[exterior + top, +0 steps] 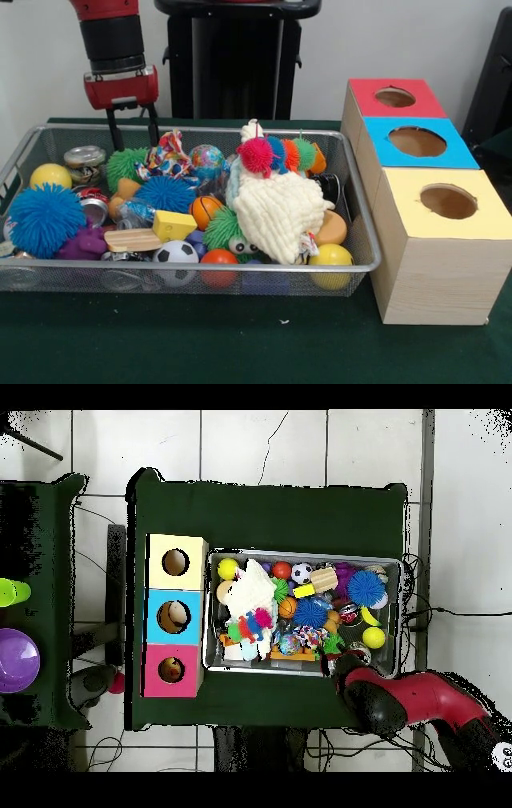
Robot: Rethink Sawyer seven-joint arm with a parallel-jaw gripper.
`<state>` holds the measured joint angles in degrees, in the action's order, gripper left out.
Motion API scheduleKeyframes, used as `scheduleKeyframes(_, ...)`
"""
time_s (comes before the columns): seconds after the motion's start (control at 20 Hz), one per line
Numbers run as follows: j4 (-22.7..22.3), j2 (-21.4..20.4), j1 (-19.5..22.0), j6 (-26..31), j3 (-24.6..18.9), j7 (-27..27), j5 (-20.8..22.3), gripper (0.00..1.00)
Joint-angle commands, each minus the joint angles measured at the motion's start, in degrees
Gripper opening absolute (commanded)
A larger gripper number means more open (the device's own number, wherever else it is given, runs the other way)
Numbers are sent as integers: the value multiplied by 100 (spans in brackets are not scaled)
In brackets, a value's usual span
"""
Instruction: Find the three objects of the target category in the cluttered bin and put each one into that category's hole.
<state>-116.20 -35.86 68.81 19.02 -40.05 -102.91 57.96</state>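
The wire-mesh bin (364, 210) (305, 554) is full of toys. A large blue puffer ball (44, 218) (365, 587) lies at its left end in the front view. A smaller blue one (166, 194) (310, 612) lies near the middle. A green one (124, 164) sits near the back, left of centre. My gripper (132, 138) (334, 660) hangs open and empty just above the green ball, by the bin's far rim. The red-topped box's hole (394, 97) (170, 670) is right of the bin, farthest from the camera in the front view.
A blue-topped box (418, 142) and a yellow-topped box (448, 202) stand in a row with the red one. A white knitted cloth (276, 212), a small football (175, 254), yellow balls (330, 258), cans (84, 160) and a striped fuzzy toy (280, 154) crowd the bin.
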Motion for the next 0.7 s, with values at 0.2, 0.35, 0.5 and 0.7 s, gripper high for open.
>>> scheduleKeyframes(0.2,642,124,-82,97,152,597,467,100)
scheduleKeyframes(0.35,659,90,-73,163,80,692,465,100)
scheduleKeyframes(0.5,636,58,-52,166,57,675,422,100)
scheduleKeyframes(0.7,588,9,-27,192,5,764,415,100)
